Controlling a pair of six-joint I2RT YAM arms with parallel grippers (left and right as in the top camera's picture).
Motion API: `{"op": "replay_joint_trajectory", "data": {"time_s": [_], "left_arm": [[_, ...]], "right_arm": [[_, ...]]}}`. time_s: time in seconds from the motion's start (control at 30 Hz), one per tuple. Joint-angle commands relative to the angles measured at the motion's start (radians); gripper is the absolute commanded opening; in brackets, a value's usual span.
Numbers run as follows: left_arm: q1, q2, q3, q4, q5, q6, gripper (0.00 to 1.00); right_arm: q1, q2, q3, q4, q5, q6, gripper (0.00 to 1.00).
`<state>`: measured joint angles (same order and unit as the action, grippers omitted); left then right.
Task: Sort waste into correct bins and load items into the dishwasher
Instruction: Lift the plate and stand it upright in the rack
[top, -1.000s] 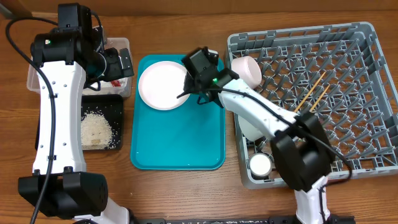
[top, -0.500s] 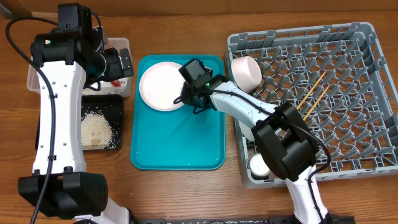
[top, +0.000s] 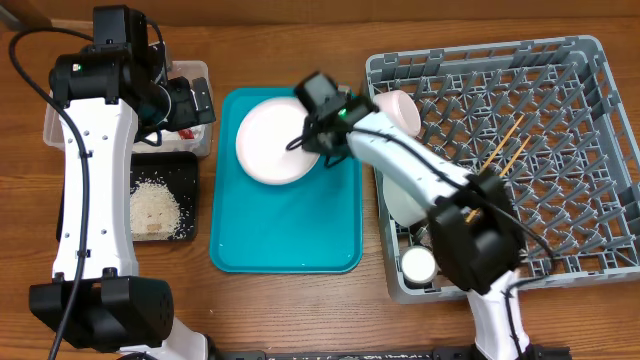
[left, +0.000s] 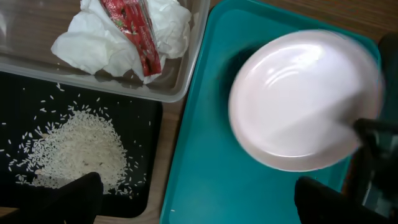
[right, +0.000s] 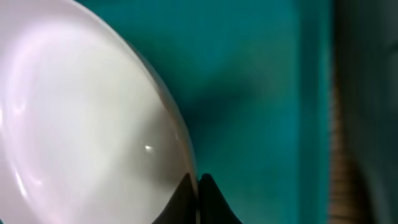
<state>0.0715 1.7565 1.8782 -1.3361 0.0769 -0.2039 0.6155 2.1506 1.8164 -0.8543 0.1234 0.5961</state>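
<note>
Plate, white and round (top: 275, 143), pinched at right rim by right jaws, tilted above teal plastic tray (top: 290, 235). Risk: thin edge grip slips on swing toward grey plastic dish rack (top: 570, 130); plate drops or clips pink cup (top: 400, 110). Right wrist view alone shows jaws closed on rim. Left wrist view shows left jaws wide, empty.

**Tray's near half open, far end crowded**

The teal tray (top: 285, 230) lies bare across its near half, reachable from above and from the front edge. At the tray's far end the white plate (top: 272, 142) covers just over half the width. The right gripper (right: 198, 186) has its jaws pinched on the plate's right rim, and its arm bars the tray's far right corner. The dish rack (top: 480, 52) walls off the surface right of the tray. Left of the tray, the black rice tray (top: 185, 170) and clear bin (top: 195, 70) sit close under the left arm (top: 95, 170).
</note>
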Motion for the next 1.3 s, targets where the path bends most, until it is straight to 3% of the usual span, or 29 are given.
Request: {"op": "replay_joint_trajectory", "data": {"time_s": [0.0,0.2,0.5,0.9,1.1,1.17,1.27], "left_arm": [[-0.006,-0.002,0.015,0.001,-0.006,-0.002,1.00],[-0.006,-0.002,0.015,0.001,-0.006,-0.002,1.00],[-0.006,-0.002,0.015,0.001,-0.006,-0.002,1.00],[-0.006,-0.002,0.015,0.001,-0.006,-0.002,1.00],[-0.006,-0.002,0.015,0.001,-0.006,-0.002,1.00],[-0.006,-0.002,0.015,0.001,-0.006,-0.002,1.00],[-0.006,-0.002,0.015,0.001,-0.006,-0.002,1.00]], "right_arm": [[-0.034,-0.193,0.077,-0.023,0.222,-0.180,0.04],[-0.104,-0.292,0.077,-0.040,0.488,-0.324,0.04],[-0.266,-0.293,0.019,-0.097,0.882,-0.460,0.04],[-0.325,-0.291,-0.224,0.030,0.934,-0.478,0.04],[-0.303,-0.292,-0.246,0.039,0.904,-0.470,0.05],[-0.287,-0.292,-0.246,0.039,0.904,-0.469,0.13],[-0.256,-0.292,-0.244,0.045,0.904,-0.458,0.49]]}}
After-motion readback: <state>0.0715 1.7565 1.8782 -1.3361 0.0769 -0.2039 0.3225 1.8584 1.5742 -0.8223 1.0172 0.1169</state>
